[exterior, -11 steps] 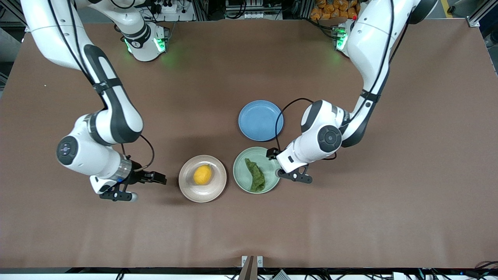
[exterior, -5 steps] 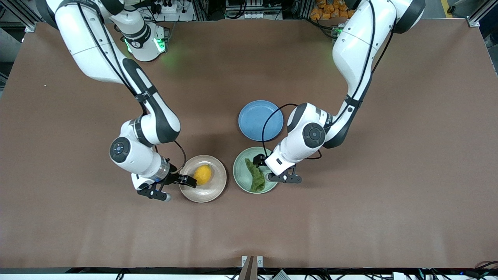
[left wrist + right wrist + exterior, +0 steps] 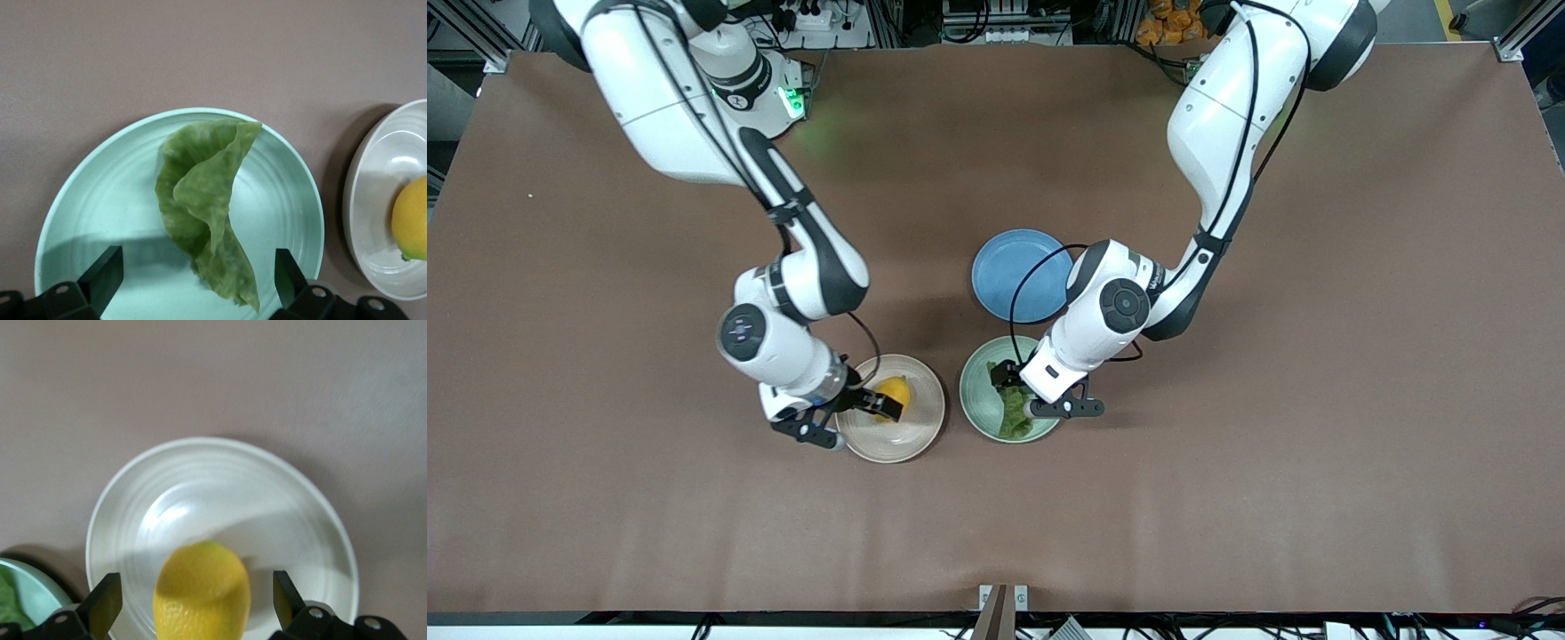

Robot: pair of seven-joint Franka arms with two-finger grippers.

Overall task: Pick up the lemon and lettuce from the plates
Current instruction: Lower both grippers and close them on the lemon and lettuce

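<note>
Right gripper (image 3: 876,404) low over the beige plate (image 3: 920,427), fingers spread wide either side of the lemon (image 3: 895,392), nothing held. Lemon lies on that plate. Left gripper (image 3: 1021,391) low over the mint plate (image 3: 976,396), fingers also wide, straddling the lettuce (image 3: 1014,416), not gripping it. Lettuce lies folded on the mint plate. Plates sit side by side on the counter (image 3: 1227,498), beige toward the right arm's end. Blue plate (image 3: 1009,276) farther from the camera, beside the left arm.
</note>
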